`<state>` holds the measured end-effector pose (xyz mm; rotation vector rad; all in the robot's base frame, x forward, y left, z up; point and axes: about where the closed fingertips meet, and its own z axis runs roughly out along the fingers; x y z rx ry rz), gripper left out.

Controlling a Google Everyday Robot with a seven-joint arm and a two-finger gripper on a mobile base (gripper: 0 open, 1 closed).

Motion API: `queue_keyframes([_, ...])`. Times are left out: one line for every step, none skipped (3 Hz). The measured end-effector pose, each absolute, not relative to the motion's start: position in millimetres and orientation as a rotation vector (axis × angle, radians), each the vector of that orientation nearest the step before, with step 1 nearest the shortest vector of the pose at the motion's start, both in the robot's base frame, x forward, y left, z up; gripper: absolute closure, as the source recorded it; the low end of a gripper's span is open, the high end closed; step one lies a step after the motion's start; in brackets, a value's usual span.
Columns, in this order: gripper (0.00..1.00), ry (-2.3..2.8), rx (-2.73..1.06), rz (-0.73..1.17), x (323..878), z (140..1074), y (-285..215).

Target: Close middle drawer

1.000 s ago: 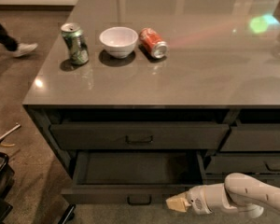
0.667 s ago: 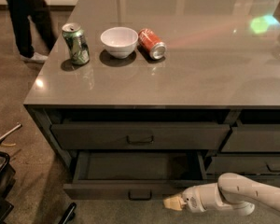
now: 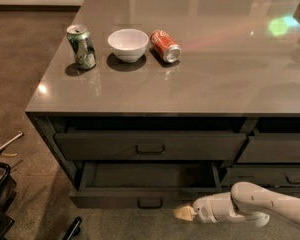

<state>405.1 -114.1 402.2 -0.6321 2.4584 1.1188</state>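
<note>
Wide dark grey middle drawer (image 3: 105, 198), pulled out toward the near side, low under the counter (image 3: 215, 79). Flat front, small dark loop handle at centre, dark box interior showing. Sits just below another wide drawer front (image 3: 100, 145). Gripper (image 3: 182, 213) down low, just right of that handle, close by the front's right part, pointing left. Closed; can't tell if touching.

We work from a single view. It looks down from above and in front of the counter (image 3: 215, 79), facing its drawer side from fairly close. The frame runs from the counter's far edge down to the open middle drawer (image 3: 115, 199). The gripper (image 3: 183, 213) sits at lower right, just before that drawer's front.
</note>
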Motion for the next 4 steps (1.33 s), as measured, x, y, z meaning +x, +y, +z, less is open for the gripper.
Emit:
queue_keyframes([1.0, 2.414, -0.635, 1.067, 438, 417, -106])
queue_keyframes([1.0, 2.368, -0.67, 1.016, 479, 437, -84])
queue_keyframes([1.0, 2.371, -0.66, 1.025, 485, 426, -84])
queue_keyframes([1.0, 2.353, -0.693, 1.046, 497, 420, -74])
